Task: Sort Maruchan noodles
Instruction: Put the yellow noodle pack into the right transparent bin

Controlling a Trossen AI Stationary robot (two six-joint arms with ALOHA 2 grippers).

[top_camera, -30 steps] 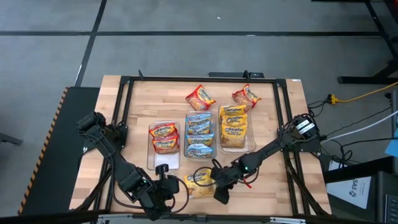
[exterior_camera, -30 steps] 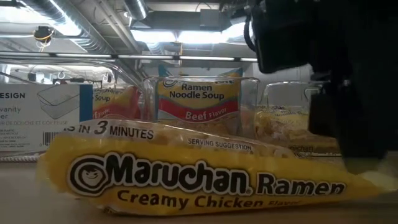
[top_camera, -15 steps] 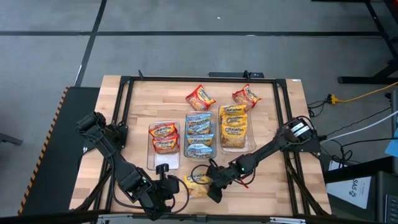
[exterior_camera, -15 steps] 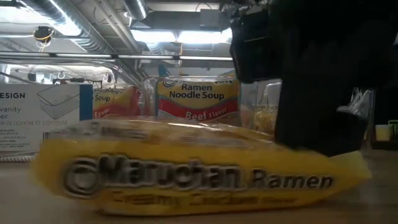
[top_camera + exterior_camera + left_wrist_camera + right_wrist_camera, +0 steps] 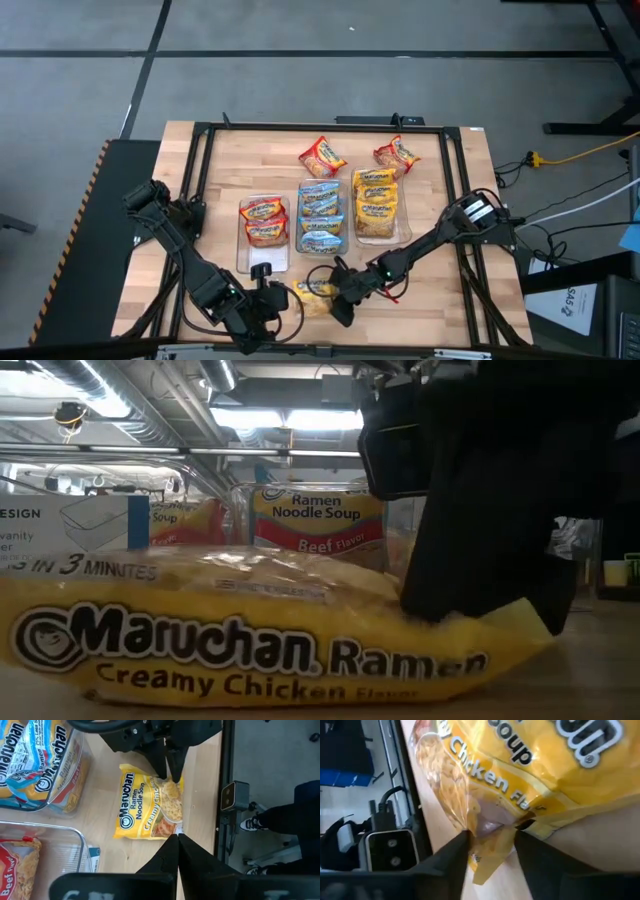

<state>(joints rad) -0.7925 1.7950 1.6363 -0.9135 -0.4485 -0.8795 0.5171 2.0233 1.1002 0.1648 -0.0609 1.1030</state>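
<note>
One yellow Creamy Chicken Maruchan packet point(image 5: 313, 294) lies flat on the wood close to the table's near edge, in front of three clear bins. My right gripper point(image 5: 338, 300) reaches in from the table's right and is closing on the packet's right end; the low view shows its dark fingers point(image 5: 470, 560) on that end. My left gripper point(image 5: 270, 298) is shut, just left of the packet, its fingertips point(image 5: 177, 840) pointing at the packet's edge. Two loose red packets point(image 5: 322, 155) point(image 5: 397, 153) lie flat near the far edge. My right gripper has the yellow packet's crinkled edge seam point(image 5: 492, 827) at its right end between its two fingers point(image 5: 451, 860), not yet pinched. It comes slanting down from the table's right. The rest of the packet point(image 5: 150, 802) lies on the table, and the corner point(image 5: 530, 622) beside the fingers stands up slightly.
The left bin point(image 5: 263, 222) holds red packets, the middle bin point(image 5: 320, 215) blue ones and the right bin point(image 5: 377, 205) yellow ones. A black frame rail point(image 5: 300, 128) runs round the table. Bare wood lies left and right of the bins.
My right gripper has moved toward the table's left and come down on the yellow packet's right end. The packet has slid a little toward the table's left, and its right end is now pressed down under the fingers.
</note>
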